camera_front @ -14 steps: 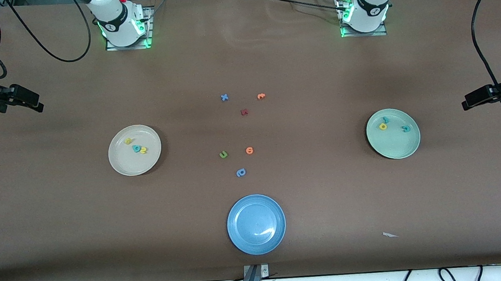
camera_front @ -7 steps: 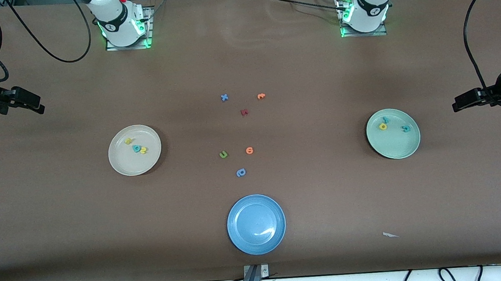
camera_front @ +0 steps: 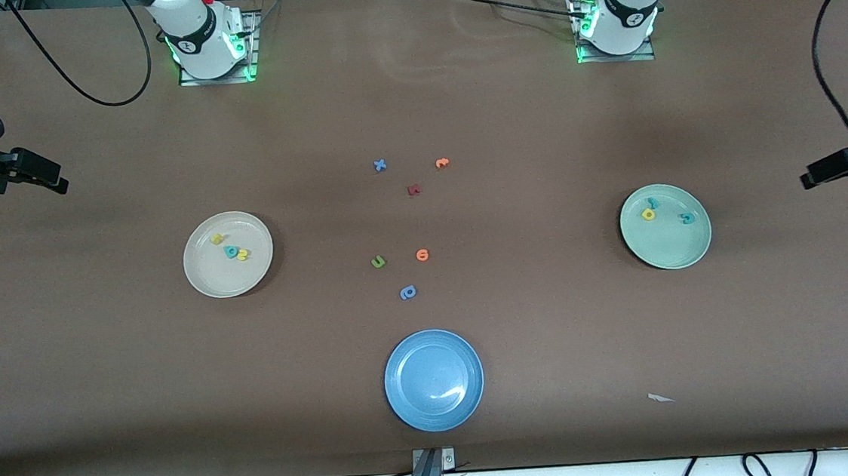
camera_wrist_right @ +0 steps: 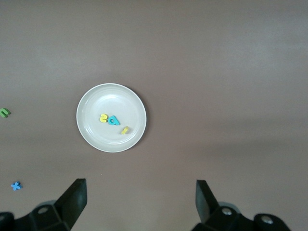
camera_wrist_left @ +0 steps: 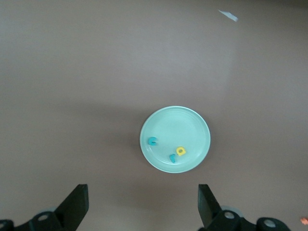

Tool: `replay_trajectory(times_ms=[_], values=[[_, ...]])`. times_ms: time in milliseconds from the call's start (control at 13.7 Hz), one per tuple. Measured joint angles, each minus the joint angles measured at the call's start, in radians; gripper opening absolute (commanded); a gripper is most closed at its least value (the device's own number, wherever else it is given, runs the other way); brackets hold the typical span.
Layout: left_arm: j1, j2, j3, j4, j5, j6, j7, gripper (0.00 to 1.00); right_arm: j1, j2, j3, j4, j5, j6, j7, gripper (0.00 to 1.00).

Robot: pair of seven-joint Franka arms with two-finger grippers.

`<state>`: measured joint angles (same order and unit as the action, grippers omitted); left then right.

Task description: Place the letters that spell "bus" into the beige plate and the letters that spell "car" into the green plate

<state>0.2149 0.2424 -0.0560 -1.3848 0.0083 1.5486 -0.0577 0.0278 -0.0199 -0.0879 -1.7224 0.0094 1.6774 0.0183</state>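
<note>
Left gripper (camera_wrist_left: 142, 211): fingers spread wide, holding nothing and touching nothing; it hangs high over the left arm's end of the table, with the green plate in sight between its fingertips in the left wrist view.
Right gripper (camera_wrist_right: 139, 209): fingers likewise spread wide and empty; it hangs high over the right arm's end of the table, looking down on the beige plate.
Beige plate (camera_front: 204, 282): rests flat on the brown table (camera_front: 553, 334) toward the right arm's end.
Letters that spell "bus": all three lie inside the beige plate; the teal "b" (camera_front: 230, 252) touches the yellow "s" (camera_front: 242, 255), and the yellow "u" (camera_front: 217, 239) lies near them but apart.
Green plate (camera_front: 667, 253): rests flat toward the left arm's end.
Letters that spell "car": all three lie inside the green plate; the yellow "a" (camera_front: 648, 213) sits just beside the teal "r" (camera_front: 653, 203), while the teal "c" (camera_front: 687, 218) lies apart from both.
Blue plate (camera_front: 406, 391): sits at mid-table, nearest the front camera, with nothing in it.
Loose letters: an olive-green "u" (camera_front: 378, 261), an orange letter (camera_front: 422, 255) and a blue-violet rounded letter (camera_front: 408, 292) lie on the table just farther from the camera than the blue plate; farther still lie a dark red letter (camera_front: 413, 189), a second orange letter (camera_front: 441, 162) and a blue "x" (camera_front: 380, 165).
Paper scrap (camera_front: 660, 398): a small white piece lies near the table's front edge.
</note>
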Motion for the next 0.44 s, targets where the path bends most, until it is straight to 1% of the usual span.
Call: replay_trajectory(times_ms=[219, 438], values=[[0.033, -0.007, 0.007, 0.008, 0.0, 0.0, -0.001, 1.0, 0.0, 0.0, 0.002, 0.0, 0.0, 0.0, 0.0, 1.0], [0.035, -0.008, 0.002, 0.007, 0.0, -0.001, -0.001, 1.0, 0.001, 0.0, 0.005, 0.0, 0.0, 0.0, 0.0, 1.0]])
